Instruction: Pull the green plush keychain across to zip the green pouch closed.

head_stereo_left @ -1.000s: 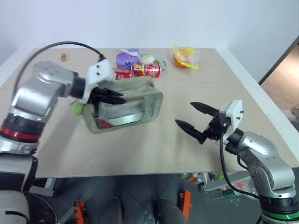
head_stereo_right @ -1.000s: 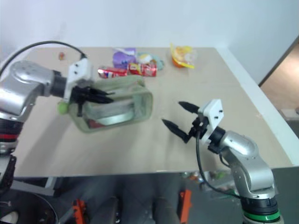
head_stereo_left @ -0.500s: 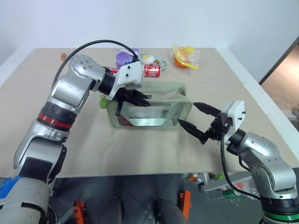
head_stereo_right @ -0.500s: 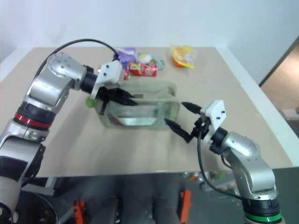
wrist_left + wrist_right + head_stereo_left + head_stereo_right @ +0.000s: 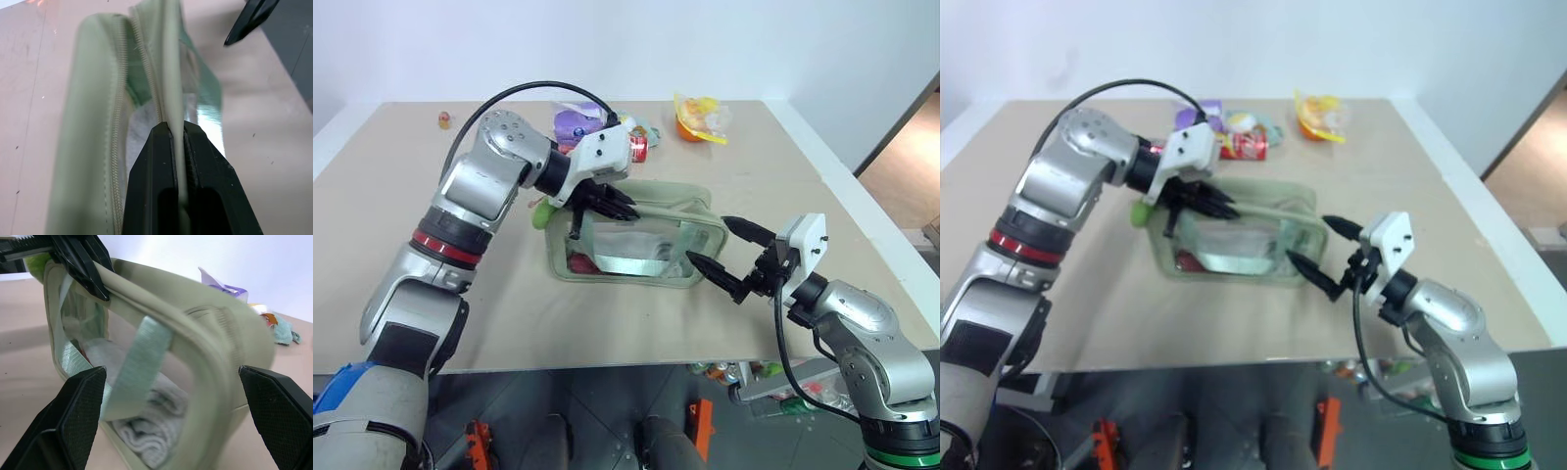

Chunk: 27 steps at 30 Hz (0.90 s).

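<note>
Beige desk (image 5: 607,323) | green pouch (image 5: 636,257) mid-desk | left gripper (image 5: 625,208) jaws pinched tight on pouch's top strip, likely steadying it | green plush keychain (image 5: 540,212) hangs at pouch's left end, ungrasped | right gripper (image 5: 724,257) jaws fully spread, flanking right end, empty.

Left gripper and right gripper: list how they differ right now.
The left gripper is shut, pinching the pouch's top edge; the right gripper is open and holds nothing. The left sits near the pouch's middle, the right at its right end. Both have two black fingers.
</note>
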### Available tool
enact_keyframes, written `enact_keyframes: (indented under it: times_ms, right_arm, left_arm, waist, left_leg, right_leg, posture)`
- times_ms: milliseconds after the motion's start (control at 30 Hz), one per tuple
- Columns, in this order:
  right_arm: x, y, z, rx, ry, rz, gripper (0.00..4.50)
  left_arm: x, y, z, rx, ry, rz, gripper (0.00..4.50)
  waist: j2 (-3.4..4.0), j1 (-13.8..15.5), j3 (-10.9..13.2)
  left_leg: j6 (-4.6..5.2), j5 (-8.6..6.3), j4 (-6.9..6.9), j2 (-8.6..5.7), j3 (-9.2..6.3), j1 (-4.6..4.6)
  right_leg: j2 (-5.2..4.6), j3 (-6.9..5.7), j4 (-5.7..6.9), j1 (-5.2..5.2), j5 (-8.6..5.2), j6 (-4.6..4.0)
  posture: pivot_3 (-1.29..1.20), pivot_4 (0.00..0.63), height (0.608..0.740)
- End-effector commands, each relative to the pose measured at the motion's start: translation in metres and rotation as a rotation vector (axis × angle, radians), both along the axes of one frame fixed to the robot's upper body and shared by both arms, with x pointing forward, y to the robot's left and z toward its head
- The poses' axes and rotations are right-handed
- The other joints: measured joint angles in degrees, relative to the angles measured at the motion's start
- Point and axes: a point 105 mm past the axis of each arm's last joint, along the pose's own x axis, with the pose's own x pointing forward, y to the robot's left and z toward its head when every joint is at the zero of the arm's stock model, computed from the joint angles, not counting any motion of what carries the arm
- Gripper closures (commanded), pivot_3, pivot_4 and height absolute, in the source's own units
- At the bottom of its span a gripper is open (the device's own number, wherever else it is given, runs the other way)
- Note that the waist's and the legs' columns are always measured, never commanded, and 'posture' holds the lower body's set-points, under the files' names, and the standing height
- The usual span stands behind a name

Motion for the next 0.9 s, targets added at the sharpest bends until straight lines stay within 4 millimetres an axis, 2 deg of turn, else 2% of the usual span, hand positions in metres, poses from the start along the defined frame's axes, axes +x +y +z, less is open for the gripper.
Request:
enact_keyframes:
  times_ms: [33,67,200,233,267,400,533,633,700,900]
  right_arm:
    - [-0.003,0.002,0.015,0.005,-0.065,0.005,0.00]
    - [-0.002,0.002,0.016,0.004,-0.067,0.007,0.00]
    - [0.002,0.004,0.022,0.002,-0.084,0.015,0.00]
    - [0.003,0.003,0.023,0.000,-0.088,0.016,0.00]
    - [0.004,0.003,0.025,-0.001,-0.090,0.017,0.00]
    - [0.010,0.002,0.029,-0.011,-0.100,0.028,0.00]
    - [0.015,-0.001,0.030,-0.018,-0.096,0.035,0.00]
    - [0.017,-0.005,0.027,-0.029,-0.092,0.034,0.83]
    - [0.017,-0.006,0.026,-0.026,-0.088,0.035,1.56]
    - [0.015,-0.007,0.026,-0.033,-0.074,0.060,3.63]
  left_arm:
    - [-0.005,0.000,0.015,-0.030,-0.032,-0.004,3.73]
    - [-0.007,0.001,0.017,-0.038,-0.021,0.000,3.49]
    - [-0.010,0.010,0.028,-0.076,0.006,0.025,2.05]
    - [-0.010,0.014,0.031,-0.080,0.004,0.030,1.83]
    - [-0.011,0.017,0.033,-0.087,0.006,0.037,1.39]
    - [-0.021,0.032,0.055,-0.189,0.049,0.044,0.02]
    - [-0.024,0.058,0.082,-0.392,0.061,0.103,0.02]
    - [-0.026,0.075,0.080,-0.532,-0.003,0.172,0.00]
    - [-0.025,0.087,0.077,-0.660,-0.056,0.261,0.00]
    - [-0.037,0.143,0.037,-0.835,-0.173,0.630,0.00]
  waist:
    - [0.00,0.00,0.00]
    - [0.00,0.00,0.00]
    - [0.00,-0.19,0.00]
    - [0.00,-0.22,0.00]
    - [0.00,-0.30,0.00]
    - [0.00,-0.48,0.00]
    - [0.01,-0.60,0.01]
    - [0.14,-0.70,-0.06]
    - [0.15,-0.66,-0.07]
    - [0.10,-0.88,-0.05]
  left_leg:
    - [0.00,0.00,0.00,0.00,0.00,0.00]
    - [0.00,0.00,0.00,0.00,-0.01,0.00]
    - [0.00,0.00,0.00,0.00,0.00,0.01]
    - [0.00,0.00,0.00,0.00,0.00,0.02]
    - [0.00,0.00,0.00,0.01,0.00,0.03]
    - [0.00,0.00,-0.01,0.02,-0.01,0.04]
    - [0.00,0.00,-0.01,0.02,0.00,0.04]
    - [0.01,0.00,-0.03,0.03,0.00,0.08]
    - [0.01,-0.01,-0.03,0.03,0.02,0.12]
    - [-0.02,0.02,0.10,0.07,0.01,0.14]
  right_leg:
    - [0.00,0.00,0.00,0.00,0.00,0.00]
    - [0.01,-0.01,0.01,-0.01,0.00,0.00]
    - [0.00,0.00,0.02,-0.01,0.00,-0.01]
    - [0.01,0.00,0.03,-0.01,0.00,-0.01]
    - [0.01,0.00,0.03,-0.01,0.00,-0.01]
    - [0.02,0.00,0.06,-0.01,0.00,-0.02]
    - [0.01,0.00,0.06,-0.01,-0.01,-0.01]
    - [0.01,0.00,0.09,0.01,-0.02,-0.03]
    - [-0.02,0.02,0.16,0.03,-0.04,-0.02]
    - [0.00,0.04,0.34,0.02,-0.01,-0.06]
  posture:
    - [0.00,0.150,0.740]
    - [0.00,0.150,0.740]
    - [0.00,0.150,0.740]
    - [0.00,0.150,0.740]
    - [0.00,0.150,0.740]
    - [0.00,0.150,0.740]
    - [0.00,0.150,0.740]
    - [0.00,0.150,0.740]
    - [0.00,0.150,0.740]
    - [0.00,0.150,0.740]
